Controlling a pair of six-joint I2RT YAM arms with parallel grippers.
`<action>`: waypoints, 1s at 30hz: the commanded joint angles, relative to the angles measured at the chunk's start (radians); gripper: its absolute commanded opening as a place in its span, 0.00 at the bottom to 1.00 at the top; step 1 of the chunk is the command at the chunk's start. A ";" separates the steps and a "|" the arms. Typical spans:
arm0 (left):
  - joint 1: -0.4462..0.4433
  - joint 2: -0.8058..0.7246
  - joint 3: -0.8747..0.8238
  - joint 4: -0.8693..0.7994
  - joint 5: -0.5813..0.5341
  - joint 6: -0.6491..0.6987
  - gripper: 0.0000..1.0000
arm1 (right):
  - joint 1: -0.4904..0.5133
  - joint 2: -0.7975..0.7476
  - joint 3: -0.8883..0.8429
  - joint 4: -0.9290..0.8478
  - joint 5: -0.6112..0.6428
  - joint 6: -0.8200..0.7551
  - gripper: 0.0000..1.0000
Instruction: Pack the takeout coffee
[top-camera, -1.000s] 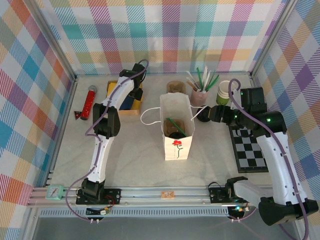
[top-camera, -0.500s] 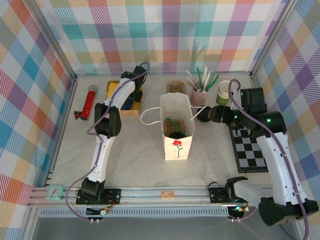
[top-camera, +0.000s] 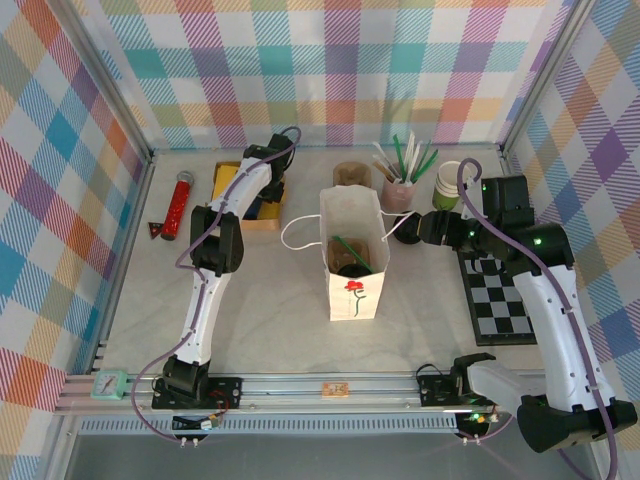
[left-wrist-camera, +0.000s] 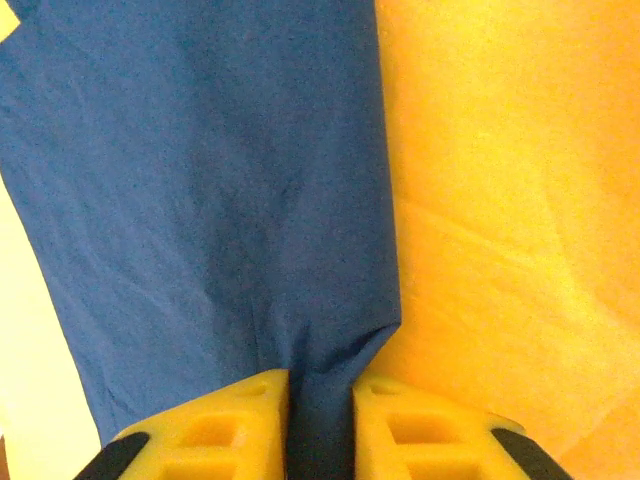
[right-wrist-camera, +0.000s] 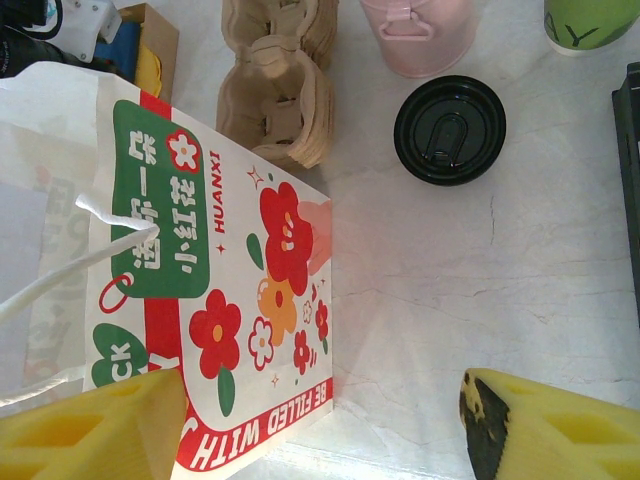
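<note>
Starting at the left gripper, its yellow fingers are seen drawn almost together, with a puckered fold of a creased blue sheet nipped between them. An orange sheet lies flush against the blue one. Both are kept in a shallow yellow box near the table's far-left corner, with a red cylinder lying just left of it.

The right gripper is spread wide and nothing is held; bare marbled table shows between its fingers. One finger overlaps the side of a tall white paper bag printed with red flowers; contact cannot be told. The bag stands open-mouthed at the table's middle. Inside that mouth a dark round top is seen beside a green stick; it is taken to be the lidded takeout coffee, though its green wall cannot be made out.

Beyond the fingers, toward the far edge, a loose round black plastic lid lies flat. Near it stand a pink cup, a brown cardboard cup carrier and a stack of green cups.
</note>
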 joint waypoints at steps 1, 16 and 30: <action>-0.006 -0.066 -0.009 0.001 -0.021 0.011 0.19 | -0.006 -0.017 -0.012 0.024 -0.021 0.012 0.72; -0.006 -0.279 -0.009 -0.002 -0.007 -0.010 0.12 | -0.006 -0.038 -0.013 0.018 -0.023 0.011 0.71; -0.006 -0.480 -0.012 0.023 0.150 -0.086 0.03 | -0.006 -0.054 -0.010 0.012 -0.030 0.010 0.69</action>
